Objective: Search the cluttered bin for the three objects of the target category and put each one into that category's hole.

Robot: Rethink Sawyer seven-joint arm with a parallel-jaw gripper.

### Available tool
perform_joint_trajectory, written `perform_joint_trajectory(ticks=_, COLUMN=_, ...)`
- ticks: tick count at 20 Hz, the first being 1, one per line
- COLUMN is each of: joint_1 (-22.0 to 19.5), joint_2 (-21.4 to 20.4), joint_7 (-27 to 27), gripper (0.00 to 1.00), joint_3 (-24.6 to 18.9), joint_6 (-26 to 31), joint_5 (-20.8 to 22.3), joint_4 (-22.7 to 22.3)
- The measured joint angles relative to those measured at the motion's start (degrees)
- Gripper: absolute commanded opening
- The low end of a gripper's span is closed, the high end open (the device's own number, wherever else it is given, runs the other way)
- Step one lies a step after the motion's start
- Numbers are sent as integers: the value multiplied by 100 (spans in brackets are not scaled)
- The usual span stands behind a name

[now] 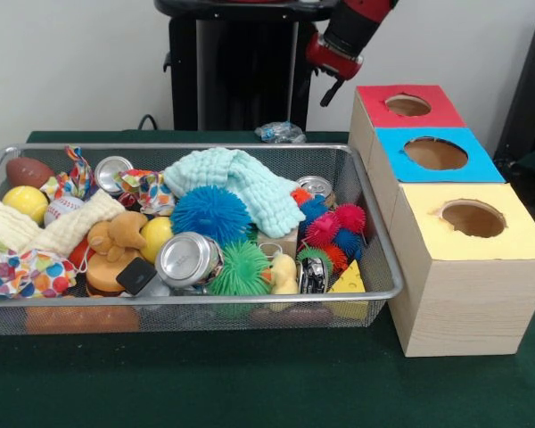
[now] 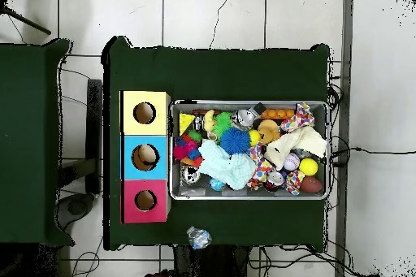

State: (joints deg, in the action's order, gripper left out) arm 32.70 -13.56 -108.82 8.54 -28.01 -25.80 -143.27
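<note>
We see 1 small clear crinkly plastic bottle point(image 1: 280, 132) lying on the green table behind the silver wire bin point(image 1: 374, 234), below the red arm point(image 1: 346, 37). The claw is open.

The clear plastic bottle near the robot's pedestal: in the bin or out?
Out. The clear plastic bottle lies on the green table behind the bin, between its far rim and the pedestal; the overhead view agrees.

Even, bright indoor light from above, no hard shadows; only a soft dark band under the wire bin point(image 1: 374, 294) on the tabletop point(image 1: 250, 383). Small glare spots on the silver can tops point(image 1: 185, 260). Front view slightly soft; overhead view renders contents tiny.
</note>
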Motion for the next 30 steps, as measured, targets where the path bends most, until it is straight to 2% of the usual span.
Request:
perform_joint_trajectory(ticks=13, joint_1=541, joint_2=259, joint_7=-95, gripper=100, joint_3=-2, joint_6=1, joint_5=-591, joint_4=180)
perform_joint_trajectory(ticks=30, joint_1=723, joint_2=394, joint_7=-95, gripper=100, joint_3=-1, joint_6=1, joint_5=-1065, joint_4=270)
